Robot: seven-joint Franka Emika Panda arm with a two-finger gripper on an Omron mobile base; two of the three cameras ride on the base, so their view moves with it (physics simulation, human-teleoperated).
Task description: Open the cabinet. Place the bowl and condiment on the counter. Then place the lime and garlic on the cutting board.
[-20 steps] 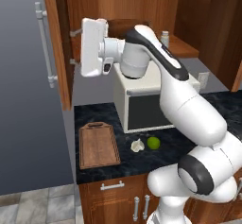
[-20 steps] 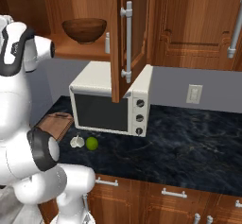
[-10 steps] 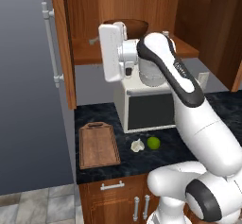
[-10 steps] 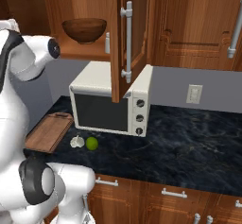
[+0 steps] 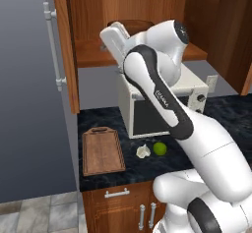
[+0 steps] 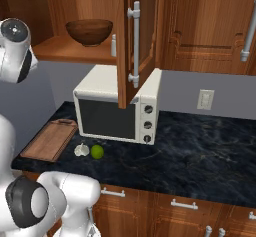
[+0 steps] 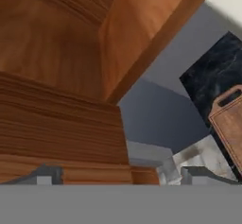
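In the left base view the white arm rises from the lower right, bends at the elbow and reaches up into the open cabinet, its hand at shelf level in front of the bowl, most of which it hides. The gripper's fingertips cannot be made out here. On the worktop the cutting board lies with its long axis running away from the camera, handle slot at the far end. The garlic and lime sit side by side just right of it, before the microwave.

In the right base view the bowl stands upright on the cabinet shelf; the condiment is half hidden behind the open door. The garlic and lime lie near the board.

In the hand view the gripper has its jaws spread wide, grasping nothing, against the cabinet's wood; one corner of the board is cut off at the right edge.
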